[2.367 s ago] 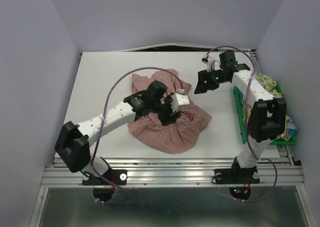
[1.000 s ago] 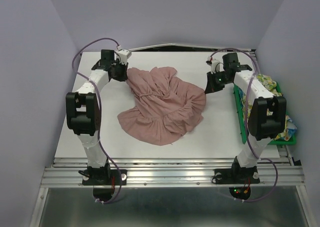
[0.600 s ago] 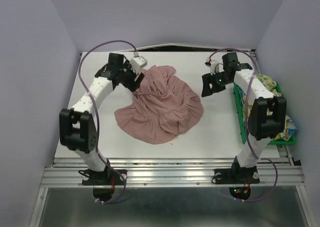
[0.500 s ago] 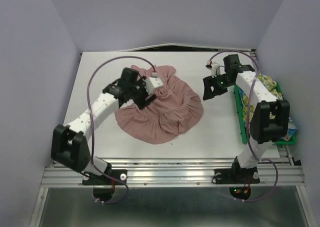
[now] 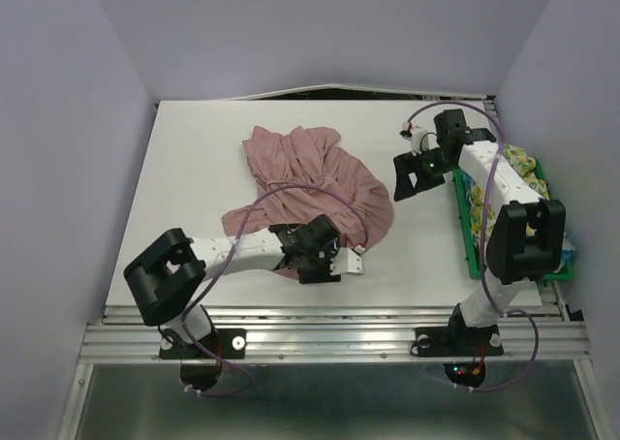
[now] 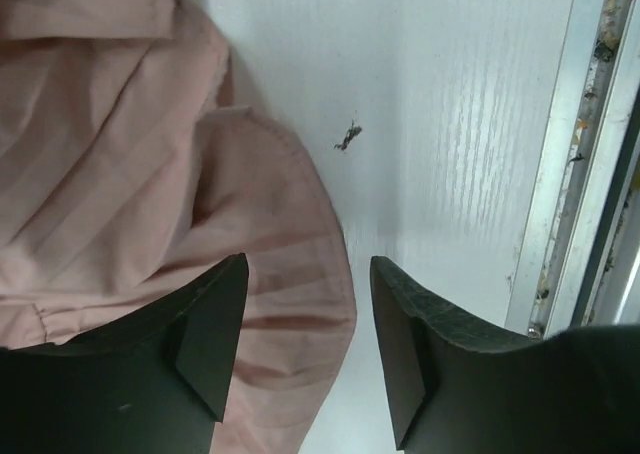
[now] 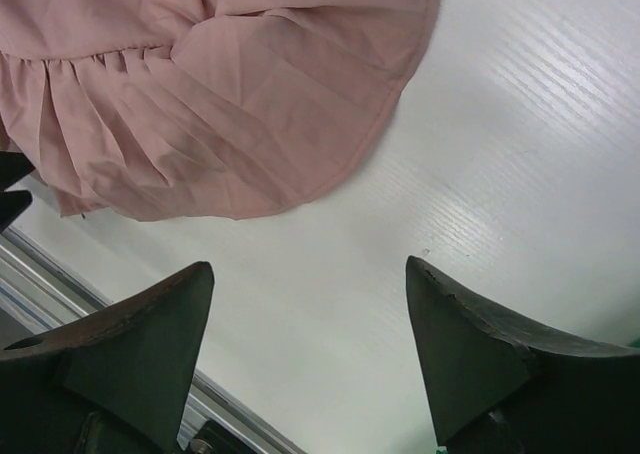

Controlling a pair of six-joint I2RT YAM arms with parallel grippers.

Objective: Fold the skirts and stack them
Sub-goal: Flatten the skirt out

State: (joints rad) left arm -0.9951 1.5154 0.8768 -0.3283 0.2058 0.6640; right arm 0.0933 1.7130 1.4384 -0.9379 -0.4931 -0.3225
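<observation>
A pink skirt [image 5: 310,183] lies rumpled and spread in the middle of the white table [image 5: 194,169]. My left gripper [image 5: 310,263] is low over the skirt's near hem, open. In the left wrist view the hem of the pink skirt [image 6: 150,174] runs between the spread fingers [image 6: 212,339] of my left gripper [image 6: 305,349], which hold nothing. My right gripper [image 5: 407,173] hovers just off the skirt's right edge, open. In the right wrist view the pink skirt [image 7: 230,104] lies ahead of my right gripper [image 7: 305,354], with bare table between its fingers.
A green tray [image 5: 466,236] holding patterned yellow-green cloth [image 5: 518,164] stands along the table's right edge. The metal rail [image 5: 339,314] runs along the near edge, close to the left gripper. A small dark speck [image 6: 348,136] lies on the table by the hem.
My left arm has swung from the skirt's far left corner across to its near hem. The skirt's far part now lies in bunched folds. The right gripper shifted slightly.
</observation>
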